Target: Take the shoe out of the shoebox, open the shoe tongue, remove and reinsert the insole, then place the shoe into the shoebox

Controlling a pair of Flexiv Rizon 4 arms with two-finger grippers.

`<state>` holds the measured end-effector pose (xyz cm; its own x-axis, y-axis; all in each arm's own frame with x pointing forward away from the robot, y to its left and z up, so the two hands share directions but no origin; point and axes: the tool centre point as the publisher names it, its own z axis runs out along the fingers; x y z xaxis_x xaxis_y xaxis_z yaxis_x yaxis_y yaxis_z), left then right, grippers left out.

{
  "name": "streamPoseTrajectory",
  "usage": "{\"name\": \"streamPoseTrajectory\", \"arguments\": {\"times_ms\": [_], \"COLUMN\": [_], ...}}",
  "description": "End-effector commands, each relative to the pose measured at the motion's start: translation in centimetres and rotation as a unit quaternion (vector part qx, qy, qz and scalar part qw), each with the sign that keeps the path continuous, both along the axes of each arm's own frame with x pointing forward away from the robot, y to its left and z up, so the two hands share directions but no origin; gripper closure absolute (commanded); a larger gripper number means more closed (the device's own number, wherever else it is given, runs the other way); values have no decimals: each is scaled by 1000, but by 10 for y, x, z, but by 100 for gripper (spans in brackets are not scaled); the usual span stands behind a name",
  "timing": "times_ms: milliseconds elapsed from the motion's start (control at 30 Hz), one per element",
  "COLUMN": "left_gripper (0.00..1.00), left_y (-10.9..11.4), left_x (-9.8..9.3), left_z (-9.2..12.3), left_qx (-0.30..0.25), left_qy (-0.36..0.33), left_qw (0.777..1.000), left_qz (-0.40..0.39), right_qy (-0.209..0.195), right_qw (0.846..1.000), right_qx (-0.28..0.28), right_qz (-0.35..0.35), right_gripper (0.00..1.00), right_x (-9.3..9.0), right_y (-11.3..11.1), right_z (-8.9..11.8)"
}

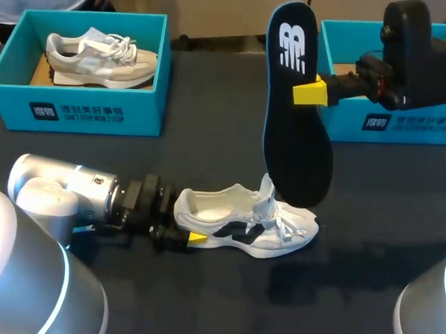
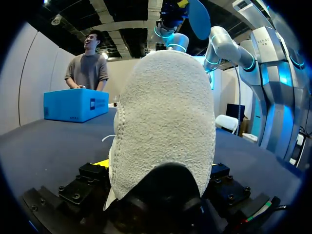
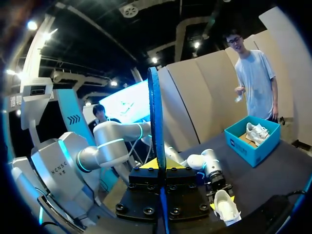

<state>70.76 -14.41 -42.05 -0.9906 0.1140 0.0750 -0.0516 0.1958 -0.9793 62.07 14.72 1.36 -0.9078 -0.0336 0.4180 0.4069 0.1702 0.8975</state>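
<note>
— Where's the shoe now?
— The white sneaker (image 1: pixel 242 220) sits on its sole on the black table (image 1: pixel 368 249), out of the box. From above, its heel is at 9 o'clock and its toe is at 3 o'clock
— Who's got it?
— The left gripper (image 1: pixel 188 232). Its two fingers are closed on the heel, one on each side
— And that dark thing up in the air?
— That's the insole (image 1: pixel 299 141). The right gripper (image 1: pixel 311 93) pinches it tight, with its fingers nearly together. It stands on end, one tip at 12 o'clock and the other at 6 o'clock, just over the laces
— So where's the shoe from the right gripper?
— Down at about 7 o'clock. The shoe's hole is at about 8 o'clock from the insole's low tip
— What comes next, you think?
— I think the insole has to tip over until it lies long like the shoe, from 9 to 3, and then slide in. The right arm is nearer for that. The blue shoebox (image 1: pixel 412 124) is behind it, at 2 o'clock on the table
</note>
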Motion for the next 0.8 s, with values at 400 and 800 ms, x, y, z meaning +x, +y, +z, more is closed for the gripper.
{"name": "streamPoseTrajectory", "arguments": {"times_ms": [400, 800], "left_gripper": [0, 0], "left_y": [13, 36], "left_x": [-4, -1], "left_z": [6, 16], "left_qx": [9, 88], "left_qy": [-6, -32], "left_qw": [1000, 995], "left_qz": [7, 37], "right_qy": [1, 1], "right_qw": [1000, 1000], "right_qx": [-1, -1], "right_qz": [0, 0], "right_gripper": [100, 100], "right_x": [1, 1], "right_y": [2, 2], "right_z": [-1, -1]}}
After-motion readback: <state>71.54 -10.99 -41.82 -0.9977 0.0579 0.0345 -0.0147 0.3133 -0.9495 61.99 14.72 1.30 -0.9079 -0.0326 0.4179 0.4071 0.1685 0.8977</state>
